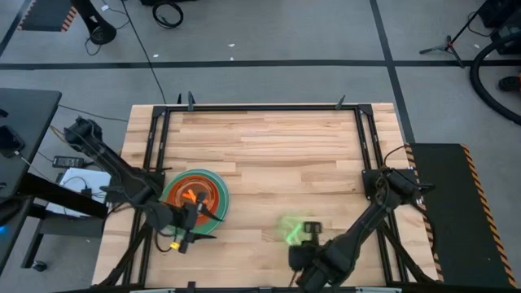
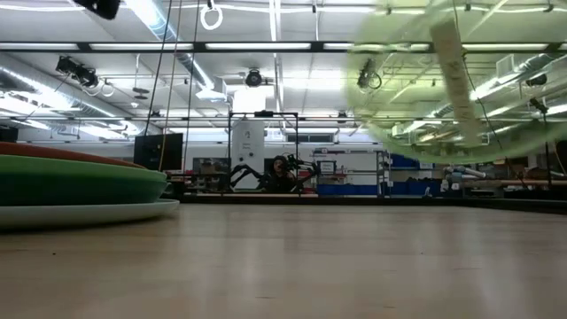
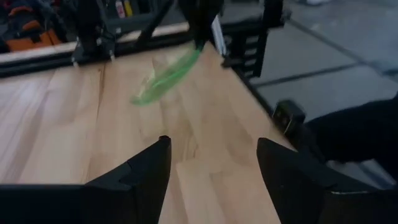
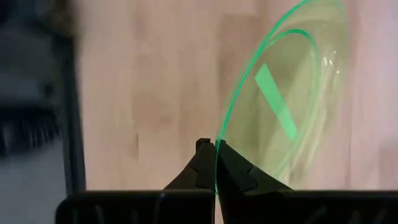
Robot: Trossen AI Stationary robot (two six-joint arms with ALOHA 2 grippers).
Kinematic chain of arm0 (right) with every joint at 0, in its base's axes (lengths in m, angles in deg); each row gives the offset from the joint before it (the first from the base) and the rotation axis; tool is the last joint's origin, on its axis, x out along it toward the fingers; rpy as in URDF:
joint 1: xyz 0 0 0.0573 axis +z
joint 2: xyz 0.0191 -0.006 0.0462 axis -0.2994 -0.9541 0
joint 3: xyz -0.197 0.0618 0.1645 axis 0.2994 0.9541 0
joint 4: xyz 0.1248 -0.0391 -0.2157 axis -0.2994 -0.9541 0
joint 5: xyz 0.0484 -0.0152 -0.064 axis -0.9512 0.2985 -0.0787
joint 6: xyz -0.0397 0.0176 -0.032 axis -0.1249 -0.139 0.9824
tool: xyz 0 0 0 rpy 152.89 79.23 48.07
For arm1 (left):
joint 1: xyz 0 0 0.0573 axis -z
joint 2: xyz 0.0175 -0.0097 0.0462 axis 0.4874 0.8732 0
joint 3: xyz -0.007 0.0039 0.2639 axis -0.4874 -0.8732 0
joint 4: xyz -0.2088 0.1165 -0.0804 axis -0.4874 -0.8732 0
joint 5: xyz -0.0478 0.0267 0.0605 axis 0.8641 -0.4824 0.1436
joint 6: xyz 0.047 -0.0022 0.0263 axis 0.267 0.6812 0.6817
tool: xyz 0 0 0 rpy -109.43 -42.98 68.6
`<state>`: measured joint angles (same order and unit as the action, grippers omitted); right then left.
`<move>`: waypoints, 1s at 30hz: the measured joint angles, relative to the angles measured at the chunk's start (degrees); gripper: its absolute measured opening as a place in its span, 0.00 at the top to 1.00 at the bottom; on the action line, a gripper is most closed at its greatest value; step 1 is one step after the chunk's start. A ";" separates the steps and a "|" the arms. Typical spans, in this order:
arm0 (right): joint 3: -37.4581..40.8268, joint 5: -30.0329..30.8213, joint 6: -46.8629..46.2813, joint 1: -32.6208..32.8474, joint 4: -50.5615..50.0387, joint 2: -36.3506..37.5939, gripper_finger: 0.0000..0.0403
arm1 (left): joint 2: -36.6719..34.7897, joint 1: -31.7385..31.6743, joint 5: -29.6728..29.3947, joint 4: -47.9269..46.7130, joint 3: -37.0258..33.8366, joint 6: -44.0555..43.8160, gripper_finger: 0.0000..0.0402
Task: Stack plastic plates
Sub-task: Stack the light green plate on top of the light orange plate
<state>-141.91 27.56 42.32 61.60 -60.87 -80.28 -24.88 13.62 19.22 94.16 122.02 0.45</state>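
One lime plate, one stack

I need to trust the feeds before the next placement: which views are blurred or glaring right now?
Low view: the lime plate is a smeared, see-through blur against bright ceiling strip lights; the plate stack is cut off at the edge. Left wrist view: the plate is soft. Right wrist view: the right gripper pinches its rim, sharp enough; the background is blurred. High view: even light.

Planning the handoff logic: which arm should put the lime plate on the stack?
Right. Its gripper is shut on the lime plate, held off the table. The left gripper is open and empty beside the stack.
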 joint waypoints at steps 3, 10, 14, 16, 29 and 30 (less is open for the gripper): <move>-0.42 -1.04 19.19 -1.76 3.11 0.00 0.99 | 4.11 -0.31 -0.06 3.01 0.00 1.45 0.36; -0.42 -2.65 38.37 -6.43 5.15 0.00 0.99 | 11.94 -1.57 0.15 13.99 0.00 10.05 0.33; -0.42 -2.43 44.63 -8.78 6.58 0.00 0.99 | 15.66 -3.91 0.15 19.56 0.00 13.70 0.33; -0.42 -2.39 47.53 -9.70 8.64 0.00 0.99 | 17.54 -5.29 0.45 21.15 0.04 14.87 0.33; -0.42 -0.47 53.20 -12.27 12.57 0.00 0.99 | 23.00 -9.21 6.99 22.51 0.02 19.38 0.48; -0.42 -0.47 53.20 -12.25 12.55 0.00 0.99 | 23.00 -9.21 6.99 22.48 0.02 20.23 0.51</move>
<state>-142.33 27.09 95.52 49.35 -48.32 -80.28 -1.88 4.41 26.21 116.65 122.04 20.68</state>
